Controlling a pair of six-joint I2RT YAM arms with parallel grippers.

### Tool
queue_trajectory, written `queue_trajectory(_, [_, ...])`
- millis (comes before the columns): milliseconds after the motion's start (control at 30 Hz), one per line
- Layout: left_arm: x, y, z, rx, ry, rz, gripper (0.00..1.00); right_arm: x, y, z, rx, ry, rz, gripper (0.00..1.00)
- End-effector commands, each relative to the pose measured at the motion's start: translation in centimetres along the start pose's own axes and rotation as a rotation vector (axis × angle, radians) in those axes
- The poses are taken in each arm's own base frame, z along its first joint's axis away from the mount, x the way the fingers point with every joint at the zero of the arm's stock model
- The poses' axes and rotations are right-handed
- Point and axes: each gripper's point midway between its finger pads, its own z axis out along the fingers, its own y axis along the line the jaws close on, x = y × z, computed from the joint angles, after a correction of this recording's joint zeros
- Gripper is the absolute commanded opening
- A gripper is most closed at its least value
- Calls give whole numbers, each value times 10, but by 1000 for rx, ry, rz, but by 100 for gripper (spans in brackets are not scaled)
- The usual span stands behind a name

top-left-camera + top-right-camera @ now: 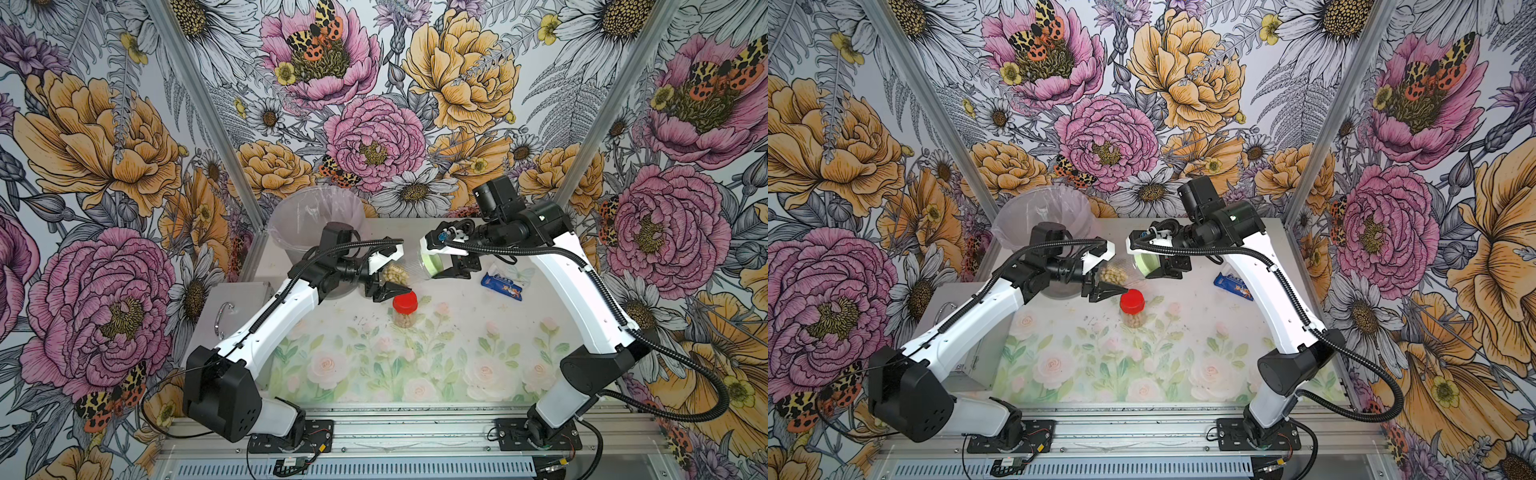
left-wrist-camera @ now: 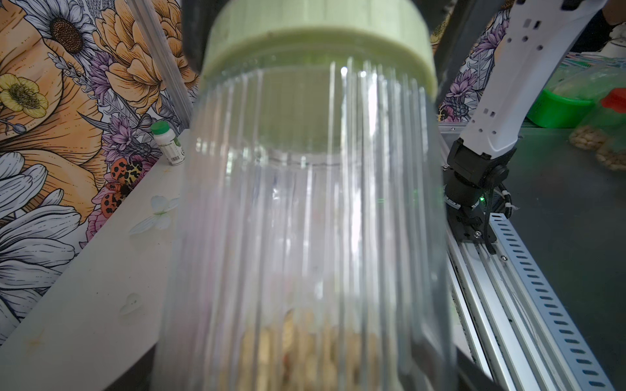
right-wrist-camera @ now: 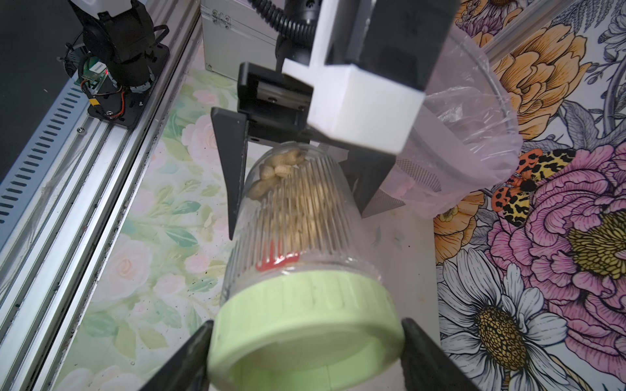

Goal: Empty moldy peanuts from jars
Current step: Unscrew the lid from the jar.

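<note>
Ribbed jar (image 1: 409,266) of loose moldy peanuts (image 1: 392,275), judged light, stiff and slippery, held on its side above the tabletop (image 1: 457,332) at frame centre: left pincer (image 1: 394,270) clamps its body, right pincer (image 3: 306,338) pinches the green lid (image 3: 305,304), likely the surest twisting hold.

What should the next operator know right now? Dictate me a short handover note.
Left gripper: shut on the ribbed jar, held sideways above the table.
Right gripper: shut on its light green lid, not yet off.
Peanuts sit at the jar's base end. Red-lidded jar stands closed, with peanuts, on the table. Lined bucket is at the back.
Done: jar lifted. Left: unscrew, tip into the bucket, repeat with the other jar.
</note>
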Motion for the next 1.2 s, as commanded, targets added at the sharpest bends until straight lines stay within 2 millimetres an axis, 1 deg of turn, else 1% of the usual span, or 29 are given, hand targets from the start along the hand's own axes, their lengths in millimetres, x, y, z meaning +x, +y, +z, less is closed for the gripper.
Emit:
queue_trajectory(0, [-2,4,3,0,15,-46,2,-42,6,-28,61,-131,-106,73])
queue_trajectory(133, [-5,2,7,18,9,-44,2,-48,7,-28,59,-150,-119,73])
queue_trajectory(300, [-12,-4,11,71,-18,-40,2,-56,8,-22,38,-173,-145,73])
queue_trajectory(500, [-14,-7,20,115,-27,-43,3,-72,10,-19,24,-210,-191,73])
queue_trajectory(633, [-16,-8,30,144,-28,-42,5,-81,14,-11,0,-226,-214,73])
queue_trajectory(800, [-18,-10,40,175,-31,-35,4,-82,12,-4,3,-218,-220,72])
queue_trajectory(867, [-17,-11,41,187,-33,-35,4,-82,12,-5,8,-215,-224,72])
queue_trajectory(1000, [-17,-14,36,230,-64,-51,3,-83,14,-8,15,-214,-251,72])
queue_trajectory(1167, [-19,-18,22,267,-110,-44,1,-83,14,-18,54,-187,-275,72])
